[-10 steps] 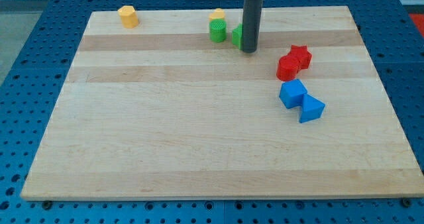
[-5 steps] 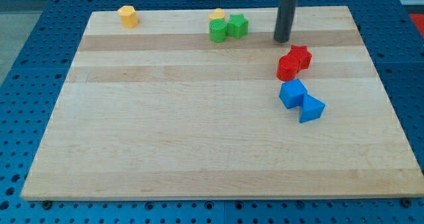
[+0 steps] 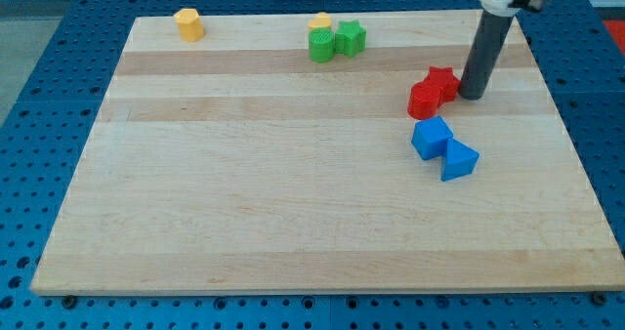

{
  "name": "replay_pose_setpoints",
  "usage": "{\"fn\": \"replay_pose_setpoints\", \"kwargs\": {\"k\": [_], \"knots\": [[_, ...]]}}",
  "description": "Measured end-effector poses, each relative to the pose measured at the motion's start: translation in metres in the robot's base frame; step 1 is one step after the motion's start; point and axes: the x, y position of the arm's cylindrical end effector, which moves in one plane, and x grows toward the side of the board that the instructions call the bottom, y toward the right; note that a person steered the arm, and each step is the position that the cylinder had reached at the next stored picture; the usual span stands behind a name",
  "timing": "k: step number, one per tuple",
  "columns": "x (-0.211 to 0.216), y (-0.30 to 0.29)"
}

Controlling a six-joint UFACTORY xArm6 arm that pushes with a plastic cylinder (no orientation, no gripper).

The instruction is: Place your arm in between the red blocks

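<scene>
Wooden board [image 3: 293,223]: blue blocks [image 3: 444,148] below red blocks [image 3: 433,90], tool tip [image 3: 472,96] right

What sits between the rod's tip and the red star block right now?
Nothing: in the camera view my tip stands just to the view's right of the red star block, with at most a sliver of bare board between them.

You see a plain, straight rod, dark grey to black and smooth, round in section, with no markings or screws showing along it; my tip [image 3: 473,97] ends blunt and flat, and above it the rod meets a wider collar, dark with a pale band
</scene>
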Motion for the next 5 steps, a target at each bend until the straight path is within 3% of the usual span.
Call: {"fn": "replay_pose_setpoints", "kwargs": {"k": [5], "knots": [[0.016, -0.051]]}}
